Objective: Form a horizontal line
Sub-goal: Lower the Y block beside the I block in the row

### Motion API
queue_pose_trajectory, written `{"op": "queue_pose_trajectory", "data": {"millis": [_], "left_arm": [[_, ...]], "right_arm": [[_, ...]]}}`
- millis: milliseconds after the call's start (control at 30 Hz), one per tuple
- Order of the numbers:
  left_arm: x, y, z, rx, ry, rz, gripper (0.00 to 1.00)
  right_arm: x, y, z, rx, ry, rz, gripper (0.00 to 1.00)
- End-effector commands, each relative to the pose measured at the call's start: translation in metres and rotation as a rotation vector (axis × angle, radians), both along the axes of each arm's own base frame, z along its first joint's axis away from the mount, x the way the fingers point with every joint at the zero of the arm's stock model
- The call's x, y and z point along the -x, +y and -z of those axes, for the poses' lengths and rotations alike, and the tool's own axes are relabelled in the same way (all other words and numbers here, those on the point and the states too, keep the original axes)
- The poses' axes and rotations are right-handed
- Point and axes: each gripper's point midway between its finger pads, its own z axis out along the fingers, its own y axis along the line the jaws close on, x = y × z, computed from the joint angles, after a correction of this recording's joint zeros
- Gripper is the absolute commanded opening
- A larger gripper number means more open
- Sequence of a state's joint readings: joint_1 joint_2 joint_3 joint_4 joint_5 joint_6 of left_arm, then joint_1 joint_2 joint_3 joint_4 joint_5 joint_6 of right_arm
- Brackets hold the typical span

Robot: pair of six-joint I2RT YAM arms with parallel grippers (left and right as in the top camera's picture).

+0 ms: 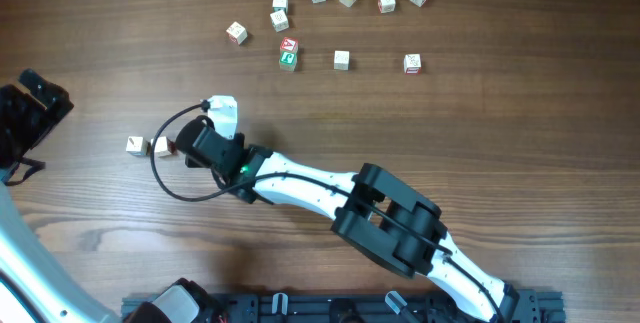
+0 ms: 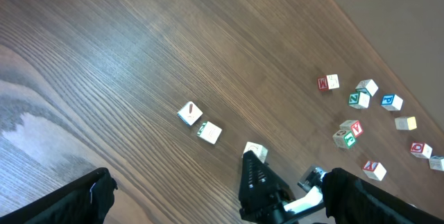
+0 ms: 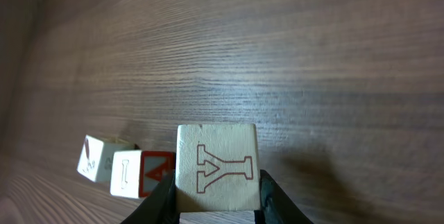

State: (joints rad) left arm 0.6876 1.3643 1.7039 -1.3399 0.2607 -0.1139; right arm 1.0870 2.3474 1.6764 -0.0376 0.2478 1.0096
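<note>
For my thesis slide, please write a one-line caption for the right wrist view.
Right end effector gripping a cube marked Y, with two other cubes on the wooden table beside it.

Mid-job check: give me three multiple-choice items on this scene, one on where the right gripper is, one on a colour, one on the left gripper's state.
1. Where is the right gripper?
A) at the far right edge
B) next to the two cubes at the left
C) at the middle of the far edge

2. What colour is the Y on the held cube?
A) blue
B) green
C) red

3. The left gripper is:
A) open, holding nothing
B) shut on a cube
C) shut, holding nothing

Answers:
1 B: the overhead view shows it right beside that pair.
2 C: the right wrist view shows a red outline.
3 A: its fingers stand wide apart, gripping nothing.
</note>
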Motion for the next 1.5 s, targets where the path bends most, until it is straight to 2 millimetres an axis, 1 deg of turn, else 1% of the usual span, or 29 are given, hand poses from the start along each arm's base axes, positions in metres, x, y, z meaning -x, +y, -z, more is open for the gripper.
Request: {"op": "queue_pose_trajectory", "data": {"millis": [0,100,167,267,433,467,633,800,900,1000,1167,1200,1367,1433,1467], "left_arm": [[-0.001,-0.001,-0.006,0.003,-0.022,0.0,1.0],[-0.001,-0.001,-0.006,0.003,-0.022,0.0,1.0],[-0.001,-0.001,-0.006,0.003,-0.022,0.0,1.0],[-0.001,-0.001,-0.006,0.003,-0.022,0.0,1.0],[-0.001,-0.001,-0.006,0.003,-0.022,0.0,1.0],[-0.001,-0.001,-0.006,0.003,-0.022,0.0,1.0],[-0.001,-0.001,-0.006,0.003,-0.022,0.0,1.0],[-0.001,-0.001,-0.006,0.003,-0.022,0.0,1.0],[-0.001,-0.001,-0.006,0.003,-0.022,0.0,1.0],[-0.001,-0.001,-0.006,0.003,-0.022,0.0,1.0],[-0.001,-0.001,-0.006,0.003,-0.022,0.0,1.0],[-0.001,-0.001,-0.006,0.003,-0.022,0.0,1.0],[-0.001,-0.001,-0.006,0.003,-0.022,0.0,1.0],[-0.001,-0.001,-0.006,0.003,-0.022,0.0,1.0],[-0.001,-0.001,-0.006,0.003,-0.022,0.0,1.0]], "right_arm": [[0.005,0.015,0.011,-0.1,0.072,0.07,0.05],[0.005,0.02,0.007,-0.123,0.063,0.062,0.05],[0.008,0.022,0.011,-0.121,0.066,0.057,0.05],[0.007,0.025,0.013,-0.143,0.067,0.063,0.05],[0.008,0.034,0.019,-0.192,0.08,0.045,0.13],[0.008,0.035,0.022,-0.196,0.082,0.041,0.13],[0.008,0.036,0.023,-0.203,0.084,0.046,0.14],[0.008,0.036,0.023,-0.21,0.094,0.055,0.29],[0.008,0.036,0.023,-0.212,0.096,0.057,0.35],[0.008,0.036,0.023,-0.213,0.096,0.057,0.43],[0.008,0.036,0.023,-0.216,0.094,0.057,0.5],[0.008,0.037,0.022,-0.218,0.094,0.056,0.52],[0.008,0.037,0.021,-0.223,0.092,0.056,0.56],[0.007,0.037,0.021,-0.224,0.091,0.056,0.6],[0.007,0.038,0.02,-0.226,0.09,0.055,0.66]]}}
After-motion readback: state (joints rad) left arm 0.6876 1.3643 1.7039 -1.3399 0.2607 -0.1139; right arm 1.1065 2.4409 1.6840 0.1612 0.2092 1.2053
